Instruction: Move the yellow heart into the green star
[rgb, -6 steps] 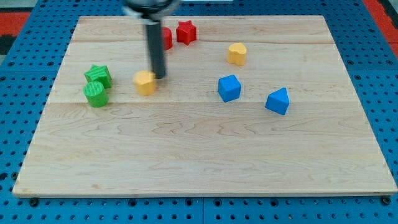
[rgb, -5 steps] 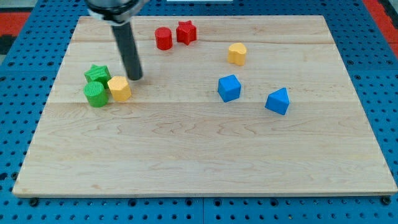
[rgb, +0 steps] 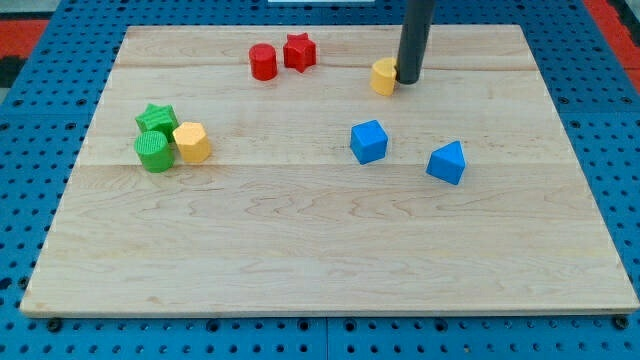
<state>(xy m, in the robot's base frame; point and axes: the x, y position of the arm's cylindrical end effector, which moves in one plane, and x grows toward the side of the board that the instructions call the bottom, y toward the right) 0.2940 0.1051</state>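
Observation:
My tip (rgb: 408, 82) rests on the board near the view's top, touching the right side of a yellow, heart-like block (rgb: 382, 76). The green star (rgb: 157, 119) sits at the view's left with a green cylinder (rgb: 153, 152) just below it. A second yellow block (rgb: 191, 142), roughly hexagonal, lies against the right side of both green blocks. My tip is far to the right of the green star.
A red cylinder (rgb: 263, 62) and a red star (rgb: 299, 51) sit side by side near the view's top. A blue cube (rgb: 368, 141) and a blue wedge-like block (rgb: 446, 162) lie right of centre. The wooden board (rgb: 320, 260) rests on a blue pegboard.
My tip pushed the hexagonal yellow block left against the green blocks, then moved to the upper right beside the other yellow block, which has shifted slightly upward.

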